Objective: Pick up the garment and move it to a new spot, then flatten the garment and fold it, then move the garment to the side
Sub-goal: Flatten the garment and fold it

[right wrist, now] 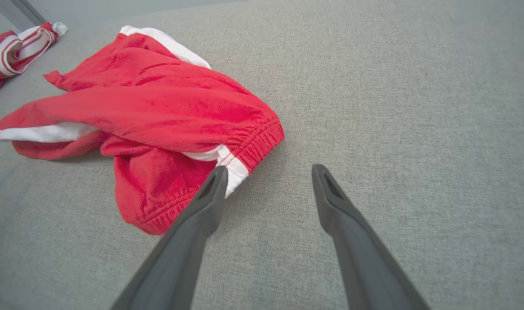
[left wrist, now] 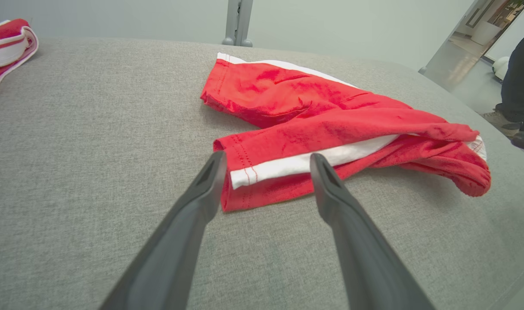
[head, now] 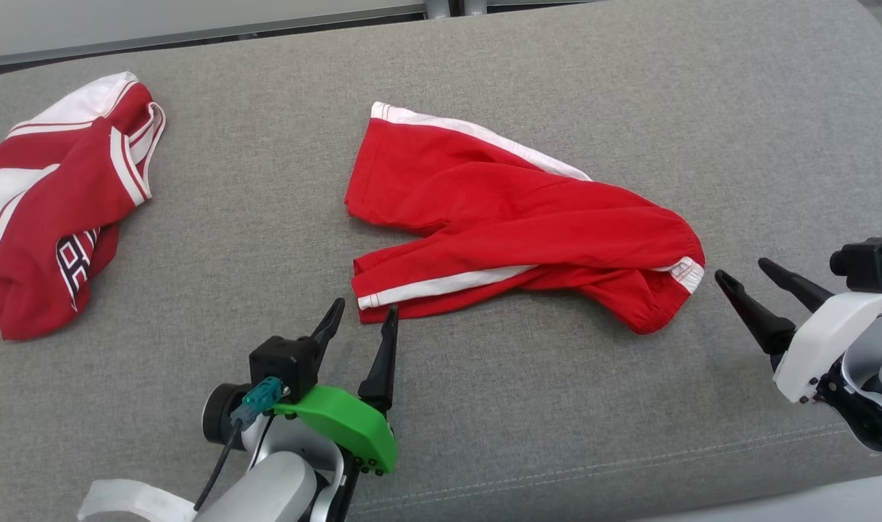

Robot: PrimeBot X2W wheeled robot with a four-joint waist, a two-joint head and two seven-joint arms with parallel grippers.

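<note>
The left gripper (head: 364, 310) (left wrist: 267, 158) has its jaws spread and empty. In the left wrist view they straddle the hem corner of the nearer leg of the red shorts (head: 513, 217) (left wrist: 330, 125) (right wrist: 158, 107); whether they touch the cloth I cannot tell. The right gripper (head: 741, 270) (right wrist: 269, 169) is likewise released and holds nothing. It sits just beside the gathered waistband, with one finger crossing the white stripe end in its own wrist view.

The shorts lie near the middle of the grey upholstered surface (head: 629, 87). The legs point to the robot's left and the elastic waistband to its right. They are rumpled rather than flat: the two legs splay apart with a wedge of bare fabric between them, and the waistband end is bunched and partly turned under. A white stripe runs down each outer side.

A red and white jersey (head: 56, 203) (left wrist: 5, 47) (right wrist: 12, 51) lies crumpled well apart, at the left edge. Bare grey fabric lies between the two garments, beyond the shorts to the far edge, and to their right. A stitched seam (head: 701, 457) runs along the near edge. A person's dark leg (left wrist: 516, 77) stands past the far right corner.
</note>
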